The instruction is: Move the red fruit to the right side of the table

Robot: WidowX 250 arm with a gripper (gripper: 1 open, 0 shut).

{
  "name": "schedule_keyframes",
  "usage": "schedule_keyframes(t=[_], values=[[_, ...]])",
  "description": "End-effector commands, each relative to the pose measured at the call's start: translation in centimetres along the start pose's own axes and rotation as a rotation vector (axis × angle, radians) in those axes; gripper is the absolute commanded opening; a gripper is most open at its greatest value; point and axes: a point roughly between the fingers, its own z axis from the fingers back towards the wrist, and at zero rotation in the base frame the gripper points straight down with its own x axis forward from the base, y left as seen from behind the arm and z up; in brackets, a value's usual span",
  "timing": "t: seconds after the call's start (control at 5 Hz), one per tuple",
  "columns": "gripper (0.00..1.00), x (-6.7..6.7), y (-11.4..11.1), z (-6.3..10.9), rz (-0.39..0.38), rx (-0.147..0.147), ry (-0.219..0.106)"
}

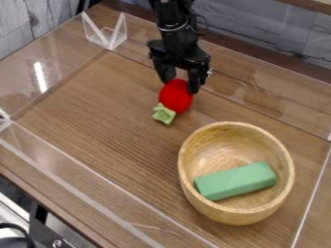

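The strawberry was red with a pale green leafy cap, and the gripper was black. The bench showed brown wood grain. The round bowl was light wood, holding a green block.

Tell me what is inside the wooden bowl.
The wooden bowl holds one green rectangular block, lying across the near part of its floor. The rest of the floor is bare wood. The near wall hides a strip of the bottom, and whatever lies beneath the block cannot be seen.
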Motion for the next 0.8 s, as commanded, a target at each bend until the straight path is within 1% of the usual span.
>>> schedule_keyframes(t=[0.0,0.2,0.4,0.6], values=[[1.0,1.2,0.6,1.5,0.002,0.008,-0.054],[0.0,1.3,0.6,1.3,0.004,0.01,-0.052],[0.0,1.7,0.5,2.3,0.019,0.015,-0.063],[0.0,2.4,-0.1,4.0,0.033,0.02,-0.084]])
